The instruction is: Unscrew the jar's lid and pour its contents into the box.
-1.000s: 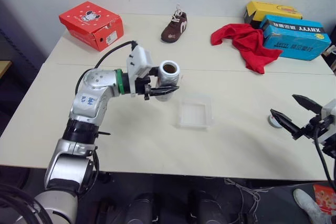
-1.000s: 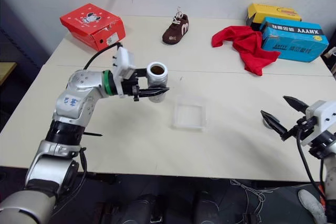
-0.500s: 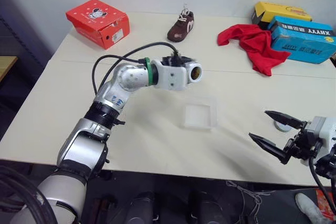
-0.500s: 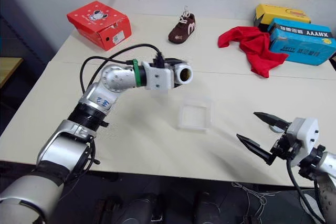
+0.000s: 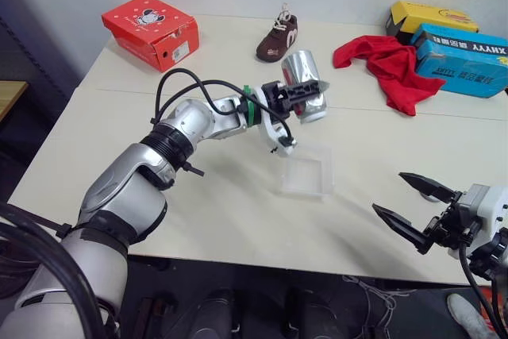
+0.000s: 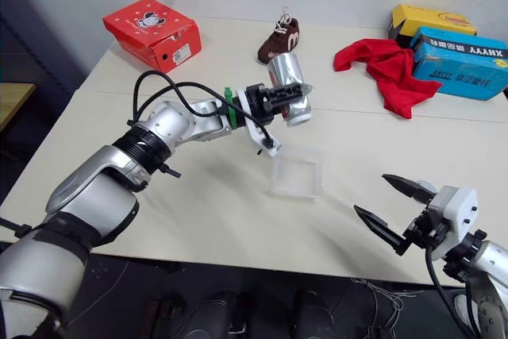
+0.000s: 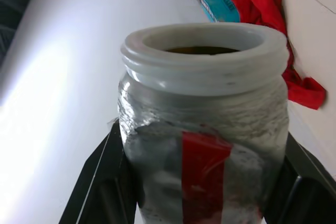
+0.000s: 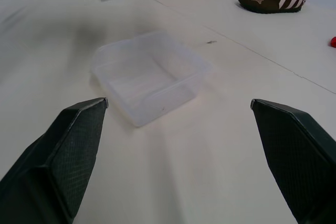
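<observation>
My left gripper point(image 5: 308, 90) is shut on the silvery jar point(image 5: 304, 77), held in the air just beyond the box's far edge. The jar is tipped, its base up and its open mouth slanting down toward the clear plastic box point(image 5: 306, 175). In the left wrist view the jar point(image 7: 202, 145) shows a white threaded rim, a red stripe, and brown contents point(image 7: 202, 50) just inside the mouth. My right gripper point(image 5: 414, 202) hangs open and empty near the table's front right edge; its wrist view faces the box point(image 8: 149, 74). The lid is on the table, partly hidden behind a finger of my right gripper.
A red shoe box point(image 5: 151, 29) sits at the back left, a brown shoe point(image 5: 278, 37) at the back middle. A red cloth point(image 5: 381, 65) lies beside a blue box point(image 5: 464, 57) and a yellow box point(image 5: 432, 17) at the back right.
My left wrist has rolled over, turning the jar from upright to mouth-down and carrying it right, toward the box. The right gripper drew back toward the table's front edge, still open.
</observation>
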You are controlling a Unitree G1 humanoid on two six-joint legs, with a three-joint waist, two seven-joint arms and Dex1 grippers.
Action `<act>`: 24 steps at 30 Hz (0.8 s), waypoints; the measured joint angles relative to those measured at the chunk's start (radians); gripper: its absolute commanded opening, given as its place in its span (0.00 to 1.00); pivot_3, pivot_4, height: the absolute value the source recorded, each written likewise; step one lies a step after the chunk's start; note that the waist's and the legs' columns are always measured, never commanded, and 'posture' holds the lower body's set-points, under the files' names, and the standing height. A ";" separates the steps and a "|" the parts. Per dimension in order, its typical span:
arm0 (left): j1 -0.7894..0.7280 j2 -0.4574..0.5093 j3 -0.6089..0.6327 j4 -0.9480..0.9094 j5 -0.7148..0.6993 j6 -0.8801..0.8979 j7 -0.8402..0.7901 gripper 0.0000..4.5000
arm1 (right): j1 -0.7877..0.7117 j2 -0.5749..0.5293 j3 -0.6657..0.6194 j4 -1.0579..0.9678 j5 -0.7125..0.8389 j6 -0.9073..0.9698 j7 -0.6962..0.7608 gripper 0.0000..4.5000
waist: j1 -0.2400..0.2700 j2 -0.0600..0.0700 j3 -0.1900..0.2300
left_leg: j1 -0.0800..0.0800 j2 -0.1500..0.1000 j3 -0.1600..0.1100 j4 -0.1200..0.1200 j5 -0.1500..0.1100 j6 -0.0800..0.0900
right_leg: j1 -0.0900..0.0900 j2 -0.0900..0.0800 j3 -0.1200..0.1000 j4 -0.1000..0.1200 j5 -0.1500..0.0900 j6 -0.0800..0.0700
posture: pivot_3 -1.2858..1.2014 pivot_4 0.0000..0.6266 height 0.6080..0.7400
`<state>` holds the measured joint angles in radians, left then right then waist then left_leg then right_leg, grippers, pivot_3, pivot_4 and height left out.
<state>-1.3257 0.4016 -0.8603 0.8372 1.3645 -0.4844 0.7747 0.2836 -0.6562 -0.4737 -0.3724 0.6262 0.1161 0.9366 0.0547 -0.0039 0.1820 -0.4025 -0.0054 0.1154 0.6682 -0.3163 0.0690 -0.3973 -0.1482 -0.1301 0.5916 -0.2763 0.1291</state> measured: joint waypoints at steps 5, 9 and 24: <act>0.000 -0.023 -0.057 0.029 0.093 0.150 0.166 0.52 | 0.002 0.006 0.000 -0.012 0.000 0.002 -0.017 0.99 | 0.000 0.000 0.000 | -0.001 0.000 -0.001 0.003 0.000 0.001 | 0.000 0.000 -0.001 0.001 0.000 0.001 | 0.52 0.24 1.00; 0.002 -0.031 -0.070 0.040 0.115 0.220 0.234 0.52 | 0.007 0.026 0.001 -0.014 0.000 0.002 -0.027 0.99 | -0.001 0.000 0.000 | -0.002 0.000 -0.001 0.005 0.000 0.001 | 0.000 0.000 -0.001 0.002 0.000 0.001 | 0.52 0.24 1.00; 0.052 -0.025 0.049 0.101 -0.271 -0.198 -0.047 0.52 | -0.002 0.046 0.036 -0.013 0.000 0.001 -0.035 0.99 | -0.008 0.000 0.000 | -0.002 0.001 -0.004 0.014 0.000 -0.001 | -0.001 -0.010 0.007 0.007 0.000 0.000 | 0.52 0.24 1.00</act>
<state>-1.2734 0.3764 -0.8112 0.9380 1.0934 -0.6820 0.7276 0.2820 -0.6103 -0.4375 -0.3856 0.6264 0.1168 0.9019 0.0466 -0.0038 0.1819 -0.4045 -0.0042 0.1115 0.6825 -0.3167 0.0679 -0.3978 -0.1582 -0.1228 0.5987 -0.2764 0.1291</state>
